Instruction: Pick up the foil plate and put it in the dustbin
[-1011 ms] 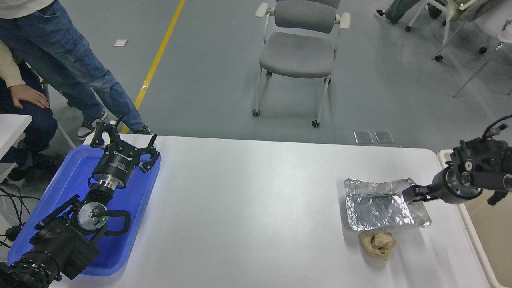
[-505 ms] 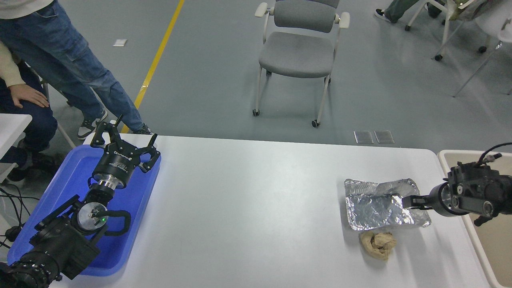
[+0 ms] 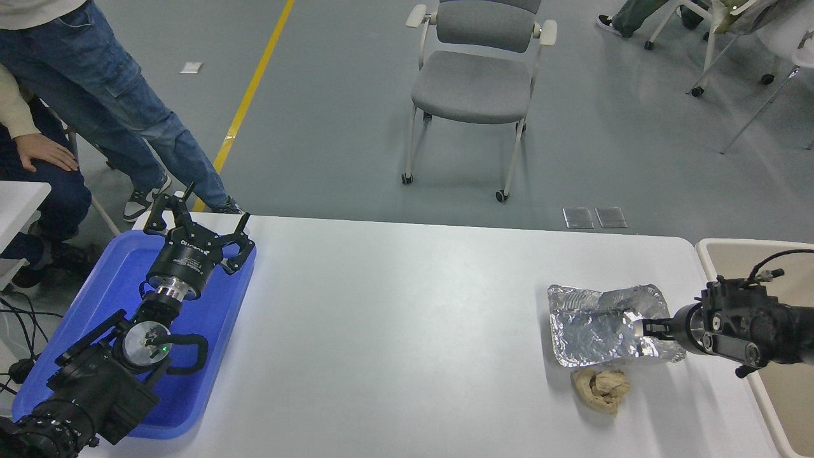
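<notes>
The foil plate (image 3: pixel 598 324) lies flat on the white table (image 3: pixel 407 318) near its right end, crinkled and shiny. My right gripper (image 3: pixel 650 329) comes in low from the right and sits at the plate's right rim, touching or just over the foil. Its tip is seen edge-on, so its state does not show. The beige dustbin (image 3: pixel 731 242) stands just off the table's right edge, behind and under the right arm. My left gripper (image 3: pixel 197 219) is parked open over the blue tray at the far left.
A crumpled tan paper ball (image 3: pixel 601 388) lies just in front of the plate. The blue tray (image 3: pixel 114 267) is under the left arm. A grey chair (image 3: pixel 477 83) stands beyond the table. People (image 3: pixel 95 83) are at the upper left.
The right arm has dropped lower and its wrist has shifted toward the table's front, bringing the gripper down onto the plate's right rim. The plate and the left arm have not moved.
</notes>
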### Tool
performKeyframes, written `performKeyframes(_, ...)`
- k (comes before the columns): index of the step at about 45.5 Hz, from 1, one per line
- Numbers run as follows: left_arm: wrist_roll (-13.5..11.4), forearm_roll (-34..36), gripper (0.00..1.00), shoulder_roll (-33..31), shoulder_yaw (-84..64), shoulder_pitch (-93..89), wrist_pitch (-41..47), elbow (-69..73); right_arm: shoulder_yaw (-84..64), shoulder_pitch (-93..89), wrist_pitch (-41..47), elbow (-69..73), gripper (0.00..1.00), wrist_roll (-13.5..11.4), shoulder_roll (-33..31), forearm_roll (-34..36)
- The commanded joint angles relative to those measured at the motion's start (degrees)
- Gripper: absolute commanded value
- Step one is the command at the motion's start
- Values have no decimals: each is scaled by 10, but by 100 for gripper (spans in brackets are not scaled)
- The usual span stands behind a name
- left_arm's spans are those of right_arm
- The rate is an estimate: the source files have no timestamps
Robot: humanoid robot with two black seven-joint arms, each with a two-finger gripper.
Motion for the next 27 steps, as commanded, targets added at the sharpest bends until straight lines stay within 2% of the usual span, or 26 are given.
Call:
performKeyframes(1, 0, 0, 100, 0, 0, 0, 0, 0, 15, -12, 3, 5, 43, 0, 3, 6)
performKeyframes(5, 0, 0, 100, 0, 0, 0, 0, 0, 26, -15, 5, 16, 27, -1, 3, 10)
performKeyframes(8, 0, 0, 100, 0, 0, -1, 0, 0, 33, -16, 7, 29, 12, -1, 2, 10)
performKeyframes(9, 0, -1, 100, 0, 0, 0, 0, 0, 36, -15, 7, 37, 1, -1, 1, 11)
performKeyframes(15, 0, -1, 100, 0, 0, -1, 0, 0, 36, -11, 9, 65, 0, -1, -10, 28)
performKeyframes(27, 0, -1, 100, 0, 0, 0, 0, 0, 34, 35, 25, 142, 0, -1, -74, 40)
